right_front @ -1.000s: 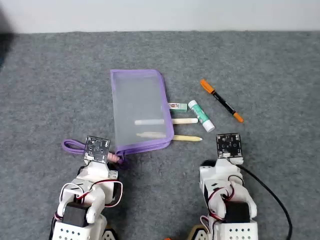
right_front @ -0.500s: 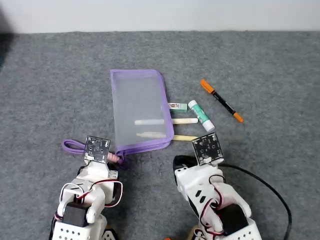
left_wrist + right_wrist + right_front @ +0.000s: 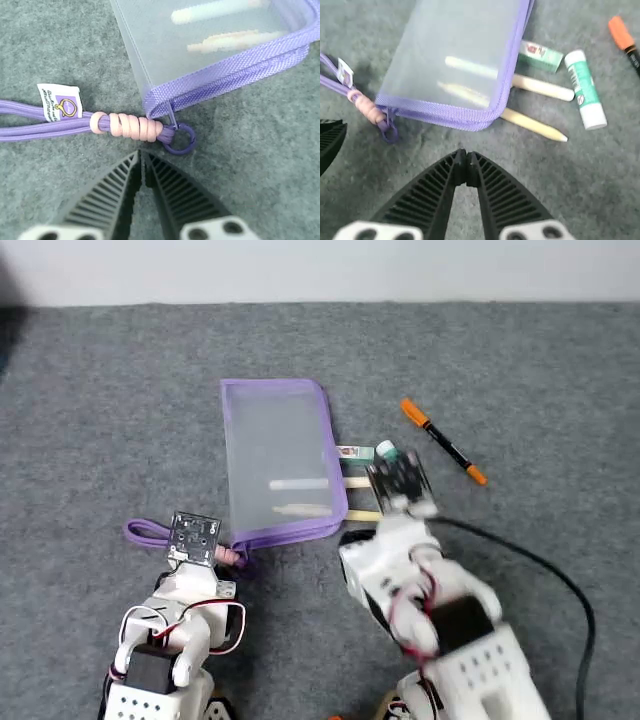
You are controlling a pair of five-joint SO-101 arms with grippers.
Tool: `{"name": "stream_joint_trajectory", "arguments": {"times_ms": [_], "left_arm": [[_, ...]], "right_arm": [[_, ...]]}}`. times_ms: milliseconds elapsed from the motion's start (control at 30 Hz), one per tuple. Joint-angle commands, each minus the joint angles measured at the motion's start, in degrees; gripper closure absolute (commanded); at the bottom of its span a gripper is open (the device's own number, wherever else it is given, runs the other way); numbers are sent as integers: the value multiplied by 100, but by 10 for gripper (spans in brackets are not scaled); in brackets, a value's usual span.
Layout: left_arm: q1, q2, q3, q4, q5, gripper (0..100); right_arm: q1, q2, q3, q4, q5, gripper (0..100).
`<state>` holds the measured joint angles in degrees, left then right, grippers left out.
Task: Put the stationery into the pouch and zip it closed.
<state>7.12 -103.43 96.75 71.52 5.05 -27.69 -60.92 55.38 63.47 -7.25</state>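
Observation:
The translucent purple-edged pouch (image 3: 275, 455) lies flat mid-table, its zipper ring (image 3: 179, 140) and pink-coiled strap (image 3: 127, 125) at the near corner. Two cream pencils (image 3: 542, 87) (image 3: 532, 124) stick halfway out of its side. Beside them lie a small green eraser (image 3: 540, 55), a green-and-white glue stick (image 3: 585, 90) and, farther off, an orange pen (image 3: 443, 443). My left gripper (image 3: 141, 157) is shut and empty just short of the zipper ring. My right gripper (image 3: 466, 161) is shut and empty, above the carpet near the pouch's lower edge. The right arm (image 3: 400, 550) covers part of the glue stick in the high view.
Grey carpet (image 3: 520, 360) covers the table up to a pale wall at the back. The purple strap (image 3: 145, 532) loops out past the left arm (image 3: 185, 590). A black cable (image 3: 560, 580) trails from the right arm.
The right arm has swung forward and to the left, from beside the pencils to over them at the pouch's side. The left arm and all stationery have stayed put.

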Motion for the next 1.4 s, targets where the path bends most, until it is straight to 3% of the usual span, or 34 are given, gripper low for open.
{"name": "stream_joint_trajectory", "arguments": {"times_ms": [0,200,367,433,700,933,1033,1167,1367], "left_arm": [[35,-53,-31,44,-35,986],[35,-53,-31,44,-35,986],[35,-53,-31,44,-35,986],[35,-53,-31,44,-35,986],[35,-53,-31,44,-35,986],[35,-53,-31,44,-35,986],[35,-53,-31,44,-35,986],[35,-53,-31,44,-35,986],[35,-53,-31,44,-35,986]], "right_arm": [[-48,1341,-914,-277,264,987],[-48,2888,-1037,-1051,2075,918],[-48,3670,-1468,-1147,2391,742],[-84,3890,-1565,-1182,2840,712],[-541,4637,-1635,-1886,3754,710],[391,5745,-1723,-3776,4642,710],[936,6369,-2207,-4277,4721,710],[1569,7099,-3341,-4145,4712,710],[1780,7292,-4826,-2299,3666,710]]}}
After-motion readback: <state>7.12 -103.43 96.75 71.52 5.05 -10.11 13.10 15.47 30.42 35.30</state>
